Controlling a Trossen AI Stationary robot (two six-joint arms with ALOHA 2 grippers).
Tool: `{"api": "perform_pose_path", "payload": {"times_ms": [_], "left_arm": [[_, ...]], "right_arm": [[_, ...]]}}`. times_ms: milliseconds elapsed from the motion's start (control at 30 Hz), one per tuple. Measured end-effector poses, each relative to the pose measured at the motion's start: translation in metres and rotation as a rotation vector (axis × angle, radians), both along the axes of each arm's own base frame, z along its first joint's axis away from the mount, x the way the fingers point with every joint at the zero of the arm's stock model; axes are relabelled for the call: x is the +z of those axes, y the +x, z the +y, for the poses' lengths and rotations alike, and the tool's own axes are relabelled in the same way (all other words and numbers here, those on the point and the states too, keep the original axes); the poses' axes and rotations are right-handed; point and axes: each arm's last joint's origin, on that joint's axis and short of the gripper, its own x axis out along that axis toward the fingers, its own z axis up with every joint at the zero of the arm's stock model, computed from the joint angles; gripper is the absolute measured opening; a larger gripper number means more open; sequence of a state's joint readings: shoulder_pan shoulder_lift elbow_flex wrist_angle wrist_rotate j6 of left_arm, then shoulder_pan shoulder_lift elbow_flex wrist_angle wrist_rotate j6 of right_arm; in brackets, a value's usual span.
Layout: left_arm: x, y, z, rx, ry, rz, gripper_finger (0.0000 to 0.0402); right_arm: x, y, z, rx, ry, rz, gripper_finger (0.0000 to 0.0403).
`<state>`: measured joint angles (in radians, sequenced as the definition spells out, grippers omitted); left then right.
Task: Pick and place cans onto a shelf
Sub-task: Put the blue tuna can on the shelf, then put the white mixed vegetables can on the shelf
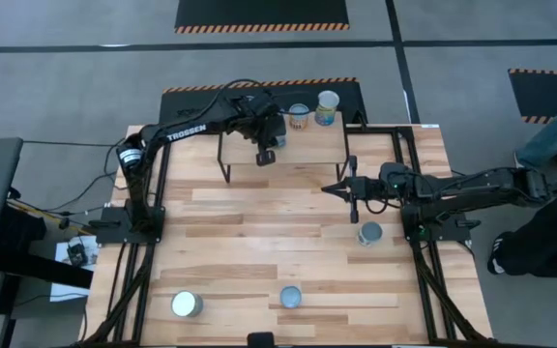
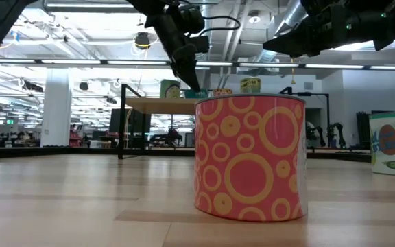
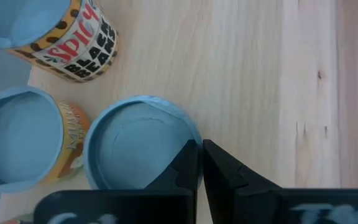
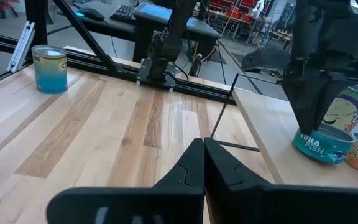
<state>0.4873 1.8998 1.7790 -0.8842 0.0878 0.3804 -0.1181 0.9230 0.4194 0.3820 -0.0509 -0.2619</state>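
four cans (image 1: 300, 116) on shelf (image 1: 307, 143), three cans (image 1: 289, 297) on table (image 1: 249, 232)

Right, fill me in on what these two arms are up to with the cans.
The small light-wood shelf on thin black legs already carries metal cans at its back edge, among them a teal tuna fish can. The left gripper hangs shut and empty above the shelf beside them. The right gripper is shut over the plank tabletop, holding nothing. Three more cans wait on the table, including an orange can with yellow circles.
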Motion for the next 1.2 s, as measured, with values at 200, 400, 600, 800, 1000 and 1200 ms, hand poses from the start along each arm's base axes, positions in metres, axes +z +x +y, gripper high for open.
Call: {"api": "perform_pose_path", "payload": {"times_ms": [200,400,600,800,1000,1200], "left_arm": [[-0.001,0.002,0.003,0.012,0.013,-0.02,0.0013],[0.0,0.003,0.004,0.022,0.03,-0.025,0.0043],[0.0,0.003,0.004,-0.002,0.047,-0.021,0.0056],[0.006,0.005,0.005,0.018,0.125,-0.005,0.0057],[0.031,0.007,0.0,0.019,0.171,-0.058,0.0057],[0.034,0.012,-0.016,-0.069,0.15,-0.079,0.005]], "right_arm": [[0.0,0.0,0.0,0.0,0.0,0.0,0.0017],[0.0,0.0,0.0,0.0,0.001,0.005,0.0014],[-0.001,0.0,0.0,0.0,0.004,0.007,0.0016],[-0.001,0.0,0.0,0.0,0.003,0.007,0.0014],[-0.001,0.0,0.0,0.0,0.003,0.008,0.0016],[-0.002,0.0,0.0,0.0,0.002,0.025,0.0012]]}}
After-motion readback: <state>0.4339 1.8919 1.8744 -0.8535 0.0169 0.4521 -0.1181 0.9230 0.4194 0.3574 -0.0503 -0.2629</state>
